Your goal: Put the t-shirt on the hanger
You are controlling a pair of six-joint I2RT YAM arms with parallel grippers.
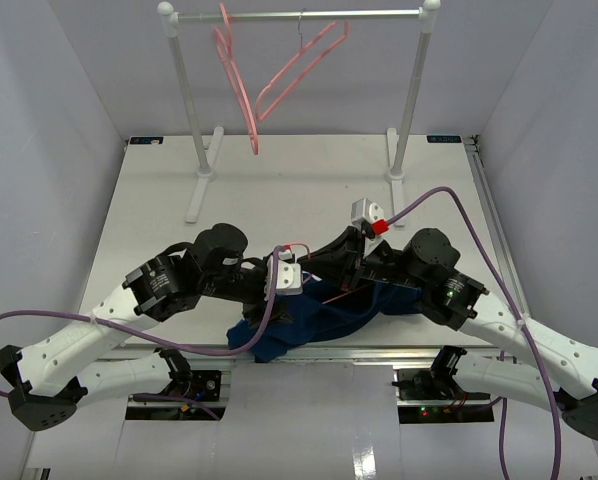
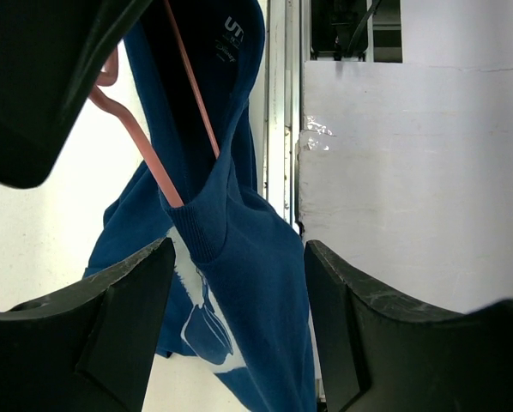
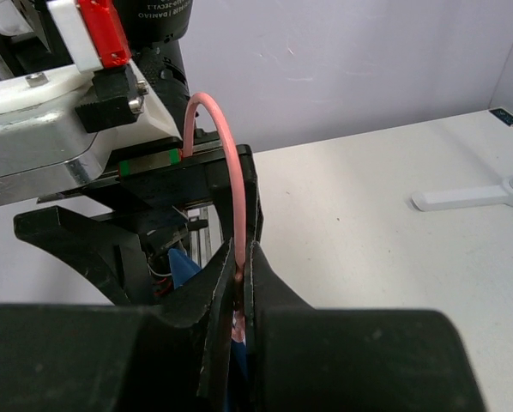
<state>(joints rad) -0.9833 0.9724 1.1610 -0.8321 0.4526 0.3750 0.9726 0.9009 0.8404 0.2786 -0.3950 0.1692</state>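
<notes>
Top external camera: mounted high at 6 o'clock, facing down toward 12 o'clock over the whole table [image 1: 279, 180]. Both wrist cameras: close range. All three views share the hanger [image 2: 145, 154] and t-shirt [image 2: 239, 240], near 6 o'clock.

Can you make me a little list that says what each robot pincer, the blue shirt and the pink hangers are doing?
t-shirt: navy, crumpled, at the near edge of the table
hanger: pink, one side poked into the shirt's collar
right pincer: shut on the hanger's hook
left pincer: open, holding nothing, facing the collar
rack: two more pink hangers on its rod
</notes>
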